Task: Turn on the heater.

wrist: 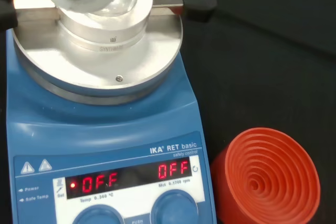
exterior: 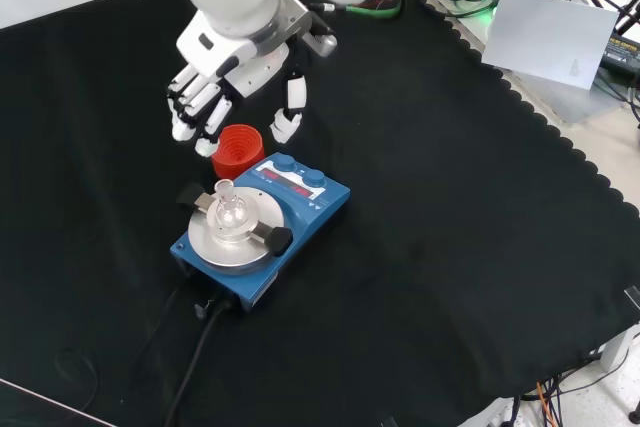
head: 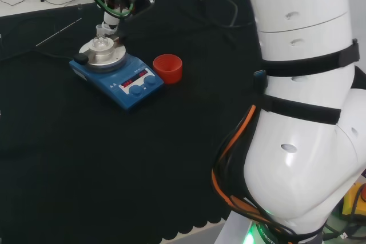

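The heater (exterior: 300, 215) is a blue box with a round metal plate (exterior: 232, 237) and two blue knobs (exterior: 314, 178) on its front panel. A small clear flask (exterior: 228, 210) sits on the plate. The hand (exterior: 215, 87) hangs open above the cloth just beyond the knob end, over a red ribbed stand (exterior: 238, 147), touching nothing. In the head view the hand (head: 114, 4) is above the heater (head: 117, 78). The wrist view looks down on the heater's panel (wrist: 105, 145), where a red display (wrist: 128, 178) is lit above the knobs (wrist: 173, 207).
The red ribbed stand (head: 167, 68) stands close beside the heater's knob end and also appears in the wrist view (wrist: 268, 179). A black cable (exterior: 195, 347) leaves the heater's near end in the front view. Two black-tipped clamp arms (exterior: 274, 240) lie across the plate.
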Robot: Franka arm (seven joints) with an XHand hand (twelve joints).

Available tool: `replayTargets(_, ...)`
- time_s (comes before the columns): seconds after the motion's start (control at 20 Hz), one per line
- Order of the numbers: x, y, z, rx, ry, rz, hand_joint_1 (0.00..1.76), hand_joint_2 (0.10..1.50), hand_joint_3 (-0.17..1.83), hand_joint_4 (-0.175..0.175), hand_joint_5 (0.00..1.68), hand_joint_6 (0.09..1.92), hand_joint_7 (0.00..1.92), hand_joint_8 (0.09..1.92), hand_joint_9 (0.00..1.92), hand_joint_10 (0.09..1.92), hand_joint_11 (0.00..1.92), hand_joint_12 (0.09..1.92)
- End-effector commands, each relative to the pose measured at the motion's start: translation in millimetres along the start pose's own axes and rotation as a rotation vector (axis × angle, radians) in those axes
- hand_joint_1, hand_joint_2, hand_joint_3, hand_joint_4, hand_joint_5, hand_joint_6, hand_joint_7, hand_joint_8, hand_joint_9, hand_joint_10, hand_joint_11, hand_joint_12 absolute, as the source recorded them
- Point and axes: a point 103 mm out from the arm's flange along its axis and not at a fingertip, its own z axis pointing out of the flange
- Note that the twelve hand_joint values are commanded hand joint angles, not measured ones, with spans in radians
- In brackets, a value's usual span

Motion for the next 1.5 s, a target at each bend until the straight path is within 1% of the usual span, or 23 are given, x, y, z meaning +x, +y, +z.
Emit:
replayTargets(0.05, -14, -21, -4, -0.043, 0.032, 0.027, 0.83, 0.59, 0.50, 0.017, 0.45, 0.18, 0.05, 0.53, 0.14, 0.69, 0.00, 1.07)
replayTargets(0.25, -20, -34, 0, -0.042, 0.053, 0.028, 0.83, 0.60, 0.50, 0.017, 0.45, 0.17, 0.05, 0.53, 0.15, 0.69, 0.00, 1.10)
replayTargets(0.35, -22, -41, 4, -0.037, 0.073, 0.023, 0.83, 0.60, 0.51, 0.015, 0.44, 0.15, 0.09, 0.54, 0.20, 0.70, 0.00, 1.19)
replayTargets(0.4, -24, -45, 6, -0.039, 0.092, 0.008, 0.83, 0.60, 0.51, 0.014, 0.44, 0.14, 0.13, 0.56, 0.25, 0.71, 0.00, 1.25)
replayTargets(0.5, -25, -52, 9, -0.035, 0.118, -0.011, 0.85, 0.60, 0.54, 0.009, 0.44, 0.12, 0.27, 0.60, 0.41, 0.68, 0.05, 1.34)
replayTargets(0.7, -26, -65, 21, -0.012, 0.129, -0.013, 0.94, 0.57, 0.64, 0.001, 0.43, 0.09, 0.58, 0.61, 0.77, 0.58, 0.29, 1.33)
replayTargets(0.85, -26, -73, 34, 0.013, 0.121, -0.009, 1.01, 0.56, 0.71, -0.006, 0.43, 0.09, 0.79, 0.61, 0.96, 0.53, 0.51, 1.28)
replayTargets(0.9, -26, -76, 38, 0.020, 0.117, -0.007, 1.04, 0.56, 0.72, -0.011, 0.43, 0.09, 0.88, 0.62, 1.04, 0.51, 0.63, 1.23)
replayTargets(1.0, -26, -80, 45, 0.024, 0.118, -0.006, 1.09, 0.57, 0.73, -0.027, 0.43, 0.09, 1.06, 0.67, 1.22, 0.50, 0.91, 1.08)
replayTargets(1.1, -26, -84, 52, 0.029, 0.118, -0.008, 1.14, 0.58, 0.72, -0.044, 0.43, 0.09, 1.22, 0.77, 1.41, 0.58, 1.27, 0.88)
replayTargets(1.15, -26, -85, 55, 0.032, 0.113, -0.008, 1.16, 0.59, 0.71, -0.048, 0.44, 0.09, 1.29, 0.85, 1.49, 0.65, 1.41, 0.83)
replayTargets(1.2, -26, -86, 59, 0.037, 0.109, -0.008, 1.17, 0.59, 0.70, -0.050, 0.45, 0.09, 1.37, 0.96, 1.57, 0.74, 1.53, 0.82)
replayTargets(1.25, -26, -86, 63, 0.044, 0.107, -0.008, 1.18, 0.59, 0.70, -0.050, 0.46, 0.09, 1.43, 1.07, 1.63, 0.85, 1.62, 0.84)
replayTargets(1.35, -25, -87, 70, 0.058, 0.094, -0.012, 1.19, 0.60, 0.71, -0.048, 0.48, 0.09, 1.52, 1.25, 1.72, 1.08, 1.73, 0.98)
replayTargets(1.4, -25, -87, 73, 0.068, 0.087, -0.015, 1.21, 0.61, 0.72, -0.047, 0.50, 0.09, 1.55, 1.35, 1.76, 1.19, 1.76, 1.06)
replayTargets(1.5, -23, -87, 79, 0.089, 0.078, -0.025, 1.28, 0.62, 0.78, -0.043, 0.52, 0.09, 1.60, 1.53, 1.80, 1.36, 1.72, 1.19)
